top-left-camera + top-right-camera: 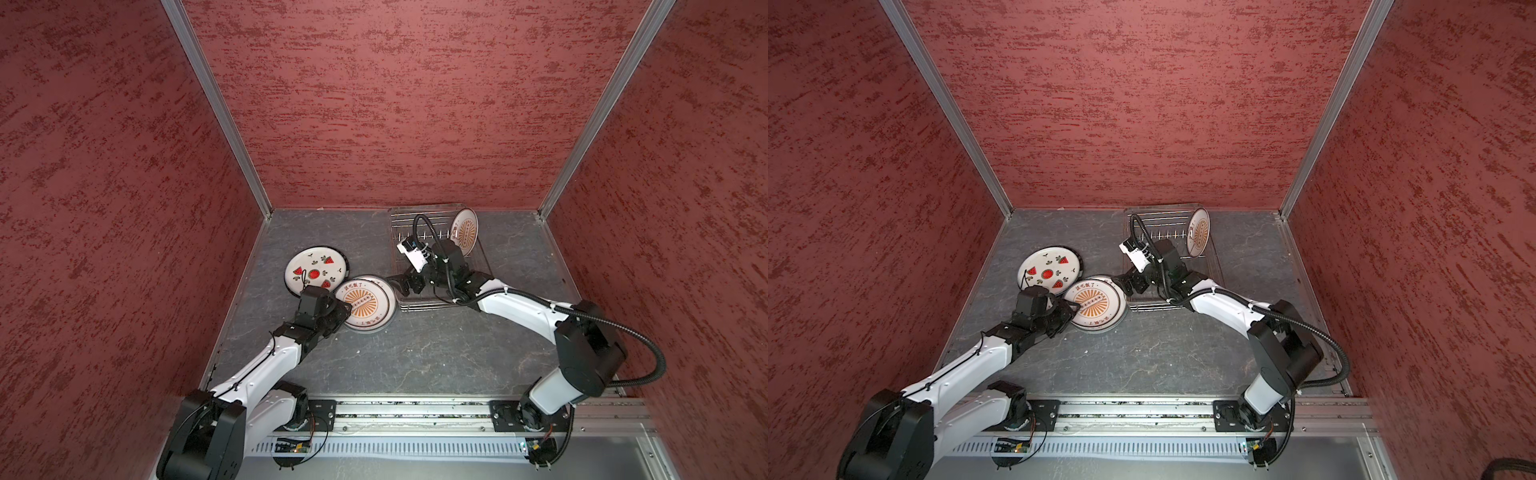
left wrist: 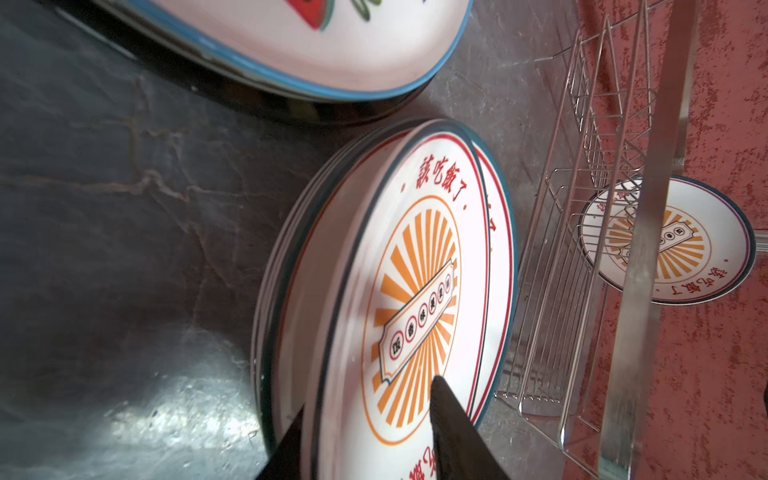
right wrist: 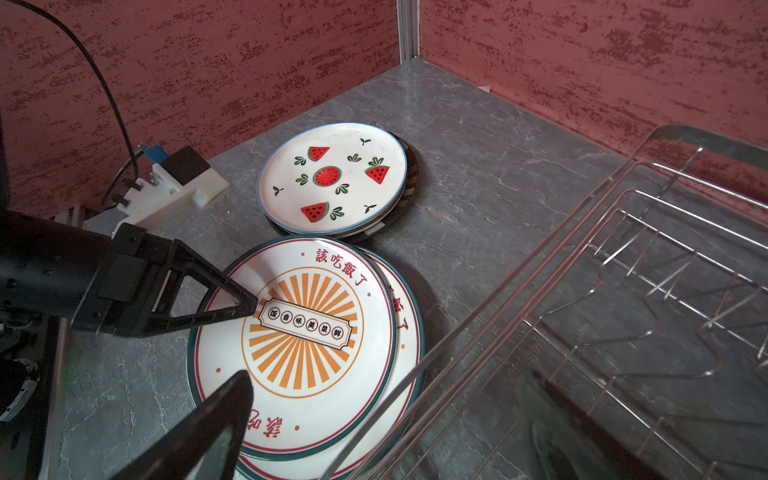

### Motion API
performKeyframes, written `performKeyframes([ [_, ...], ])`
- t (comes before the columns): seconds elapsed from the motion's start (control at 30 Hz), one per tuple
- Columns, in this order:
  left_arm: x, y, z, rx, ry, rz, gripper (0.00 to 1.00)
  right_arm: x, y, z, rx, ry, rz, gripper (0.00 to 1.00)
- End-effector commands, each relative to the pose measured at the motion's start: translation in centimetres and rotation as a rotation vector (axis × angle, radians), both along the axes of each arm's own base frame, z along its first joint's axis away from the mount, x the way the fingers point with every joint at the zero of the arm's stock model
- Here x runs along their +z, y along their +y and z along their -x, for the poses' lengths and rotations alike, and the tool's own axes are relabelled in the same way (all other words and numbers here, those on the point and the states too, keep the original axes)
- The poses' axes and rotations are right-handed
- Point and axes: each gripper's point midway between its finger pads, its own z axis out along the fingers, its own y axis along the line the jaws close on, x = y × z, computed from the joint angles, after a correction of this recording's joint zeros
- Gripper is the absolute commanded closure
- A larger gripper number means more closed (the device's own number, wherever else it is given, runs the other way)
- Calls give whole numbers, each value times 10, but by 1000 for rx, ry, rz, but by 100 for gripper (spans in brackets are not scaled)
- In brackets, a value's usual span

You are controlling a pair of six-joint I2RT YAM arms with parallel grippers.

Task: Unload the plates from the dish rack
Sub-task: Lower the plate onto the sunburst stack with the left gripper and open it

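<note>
Holdings, as they lie:

1. My left fingers: parted, astride the near rim of the top sunburst plate, one over its face and one under its edge. Slack, not clamped; I cannot tell whether the upper tip touches the glaze.
2. Top sunburst plate: tilted, left rim raised, face up, on a stack left of the dish rack, just beside the rack's near left corner.
3. Second sunburst plate: directly beneath, shifted toward the rack so a crescent shows. More rims lie under it; count unclear.
4. Watermelon plate: flat, face up, topping another stack further left and back, close to the sunburst stack. A dark rim shows under it.
5. Standing sunburst plate: on edge at the rack's right end, tilted.
6. Dish rack: on the bench against the back wall, right of the middle.
7. My right fingers: spread wide, holding nothing, over the rack's near left part.
</note>
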Motion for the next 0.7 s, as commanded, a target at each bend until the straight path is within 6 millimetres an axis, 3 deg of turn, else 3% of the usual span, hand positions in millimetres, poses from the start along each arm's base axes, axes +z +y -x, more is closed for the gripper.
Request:
performKeyframes([
  [0.0, 9, 11, -7, 27, -31, -113, 60, -2, 3, 0, 8, -15, 20, 1],
  [0.33, 2, 0, -12, -26, -2, -169, 59, -5, 4, -2, -1, -11, 33, 1],
  [0.4, 0, -1, -13, -27, -1, -177, 52, -6, 4, -3, -2, -10, 35, 1],
  [0.67, -2, 3, -14, -14, 9, -223, 49, -8, 3, -4, -9, -16, 46, 1],
])
